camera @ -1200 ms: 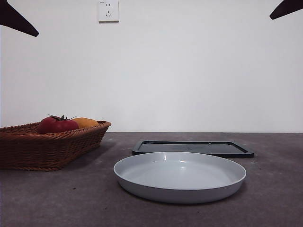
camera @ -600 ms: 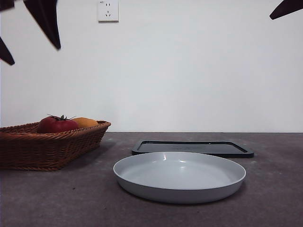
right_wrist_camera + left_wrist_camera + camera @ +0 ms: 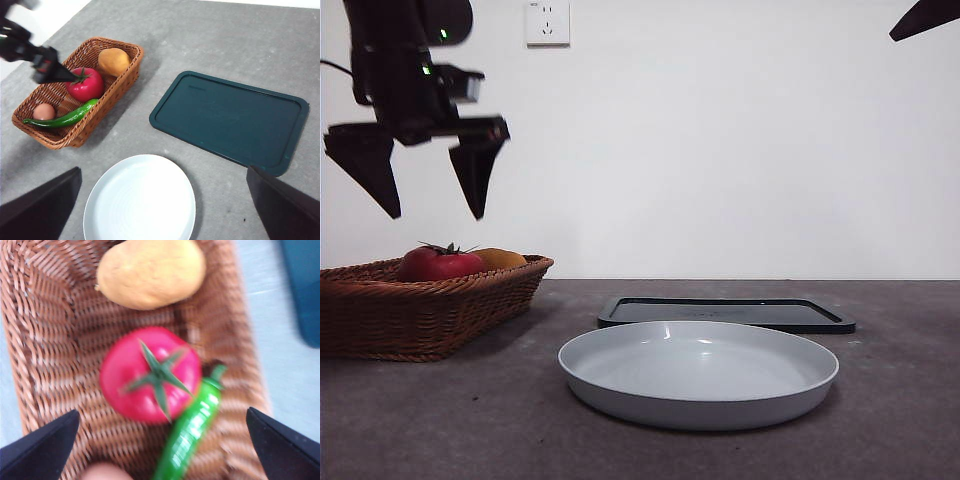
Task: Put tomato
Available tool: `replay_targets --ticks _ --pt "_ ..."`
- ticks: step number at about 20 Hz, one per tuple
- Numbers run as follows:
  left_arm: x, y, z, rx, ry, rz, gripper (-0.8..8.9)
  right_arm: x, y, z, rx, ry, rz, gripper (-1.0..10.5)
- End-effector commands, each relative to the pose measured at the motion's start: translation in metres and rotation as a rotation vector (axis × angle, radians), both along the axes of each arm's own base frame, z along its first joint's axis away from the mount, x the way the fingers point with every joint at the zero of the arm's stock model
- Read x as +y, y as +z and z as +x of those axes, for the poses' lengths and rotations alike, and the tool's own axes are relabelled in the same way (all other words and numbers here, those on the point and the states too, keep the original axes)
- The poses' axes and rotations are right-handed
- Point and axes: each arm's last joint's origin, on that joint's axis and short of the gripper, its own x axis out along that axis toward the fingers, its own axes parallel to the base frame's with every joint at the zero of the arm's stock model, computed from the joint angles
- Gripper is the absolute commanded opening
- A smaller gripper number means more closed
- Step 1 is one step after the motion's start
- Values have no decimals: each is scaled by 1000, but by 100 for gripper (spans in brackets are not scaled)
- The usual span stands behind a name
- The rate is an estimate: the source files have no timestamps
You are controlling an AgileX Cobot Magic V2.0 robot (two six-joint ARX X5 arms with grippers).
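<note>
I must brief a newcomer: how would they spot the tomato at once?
Find the wicker basket beside the white plate. The tomato lies inside it, under the open left hand, between the orange-yellow fruit and green pepper. It alone is glossy red with a green star-shaped stem.

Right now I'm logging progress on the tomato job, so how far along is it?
Nothing is done yet: the tomato sits in the wicker basket beside the green pepper and the orange-yellow fruit. In hand: the left gripper hangs open above the tomato, not touching it. Left: the grasp, the lift and the placing; the grey plate holds nothing. The right gripper waits open.
</note>
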Motion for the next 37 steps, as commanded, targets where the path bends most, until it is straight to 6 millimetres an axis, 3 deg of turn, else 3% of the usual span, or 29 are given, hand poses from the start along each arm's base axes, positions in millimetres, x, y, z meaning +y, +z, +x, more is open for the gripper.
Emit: replay_targets --ticks 1,6,16,22,25,30,34,37 --pt "-2 -11 18 -19 -13 15 688 1 5 1 -21 9 0 577" --pt "-5 -37 38 -29 -43 30 688 1 5 1 -21 9 0 577" --pt "1 -71 52 33 -27 45 680 1 5 1 -20 9 0 577" --pt "3 -72 53 37 -23 45 412 1 5 1 -20 9 0 577" --pt "3 -71 53 36 -23 44 371 1 5 1 -20 9 0 577" --pt "3 -49 53 63 14 32 371 1 5 1 -21 9 0 577" --pt "-3 -6 48 102 41 18 371 1 5 1 -21 9 0 577" --pt "-18 20 36 137 10 3 371 1 5 1 -21 9 0 577"
